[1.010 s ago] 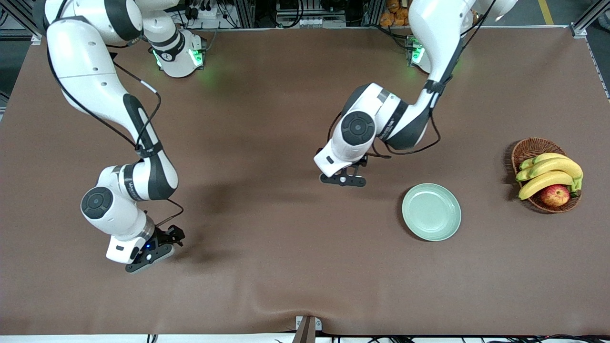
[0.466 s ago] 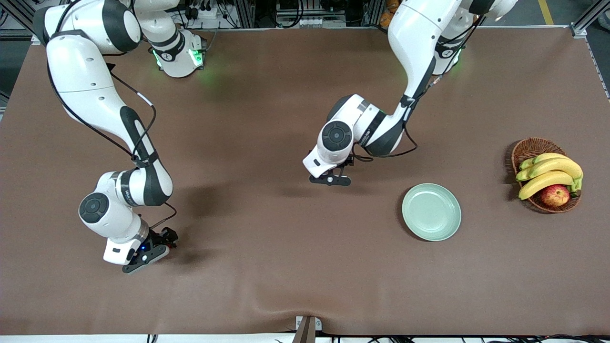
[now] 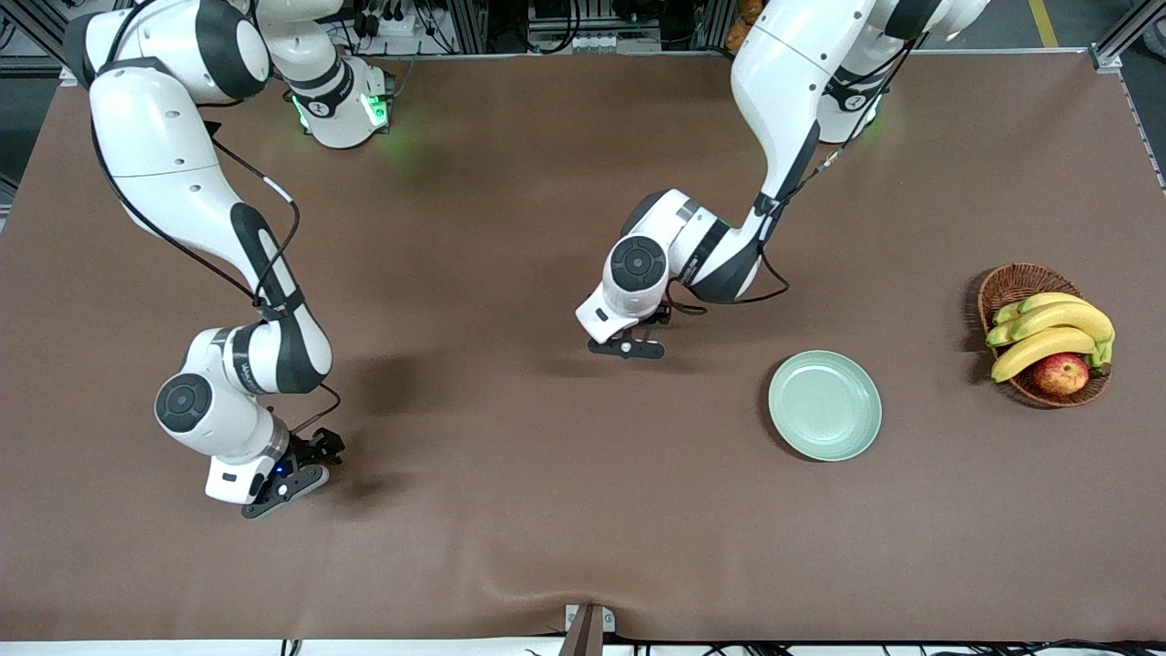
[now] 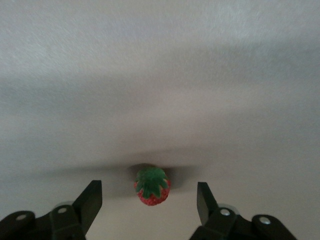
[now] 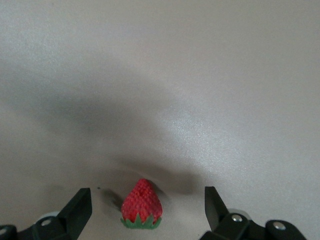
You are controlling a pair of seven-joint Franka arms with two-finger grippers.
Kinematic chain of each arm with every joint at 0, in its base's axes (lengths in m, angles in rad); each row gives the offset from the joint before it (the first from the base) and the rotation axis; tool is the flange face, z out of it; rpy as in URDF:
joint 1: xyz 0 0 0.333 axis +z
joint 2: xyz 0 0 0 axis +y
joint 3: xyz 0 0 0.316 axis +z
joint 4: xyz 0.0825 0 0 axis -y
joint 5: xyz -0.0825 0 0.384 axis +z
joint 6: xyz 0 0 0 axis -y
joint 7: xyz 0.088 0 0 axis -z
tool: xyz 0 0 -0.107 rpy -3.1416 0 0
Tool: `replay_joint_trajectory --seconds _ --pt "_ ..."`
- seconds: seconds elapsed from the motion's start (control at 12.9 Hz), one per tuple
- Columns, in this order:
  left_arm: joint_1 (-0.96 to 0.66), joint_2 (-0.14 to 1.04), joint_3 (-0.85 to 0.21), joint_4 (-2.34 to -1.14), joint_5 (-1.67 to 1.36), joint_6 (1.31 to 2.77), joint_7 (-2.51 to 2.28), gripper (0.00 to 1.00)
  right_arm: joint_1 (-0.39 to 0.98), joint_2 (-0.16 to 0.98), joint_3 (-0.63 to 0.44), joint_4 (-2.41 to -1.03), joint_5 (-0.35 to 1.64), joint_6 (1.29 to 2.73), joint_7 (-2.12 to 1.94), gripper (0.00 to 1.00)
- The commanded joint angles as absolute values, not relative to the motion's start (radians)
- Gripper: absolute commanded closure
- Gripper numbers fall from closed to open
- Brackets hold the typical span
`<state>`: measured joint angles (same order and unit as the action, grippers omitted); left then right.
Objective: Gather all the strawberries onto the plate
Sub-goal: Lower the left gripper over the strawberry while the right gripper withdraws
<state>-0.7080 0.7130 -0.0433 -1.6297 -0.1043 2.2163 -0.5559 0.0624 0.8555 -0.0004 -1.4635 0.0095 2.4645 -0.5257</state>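
Both grippers low over strawberries, fingers apart

No writing is readable. The left gripper stands with its fingers spread, a strawberry on the table between them, untouched; since a second ago this arm has shifted toward the right arm's end. The right gripper has drifted only slightly; its fingers are wide apart with another strawberry between them. The plate lies empty on the brown cloth, a basket of bananas and an apple beside it.
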Motion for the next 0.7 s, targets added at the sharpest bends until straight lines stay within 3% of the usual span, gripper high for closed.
replay_joint_trajectory --seconds 0.0,0.62 --pt "-0.729 0.71 -0.034 -1.651 -0.083 2.241 -0.595 0.21 0.044 0.856 0.02 -1.462 0.014 2.451 -0.548 0.0" --pt "-0.732 0.727 -0.034 -1.646 -0.051 2.261 -0.623 0.31 0.043 0.857 0.02 -1.462 0.014 2.453 -0.549 0.0"
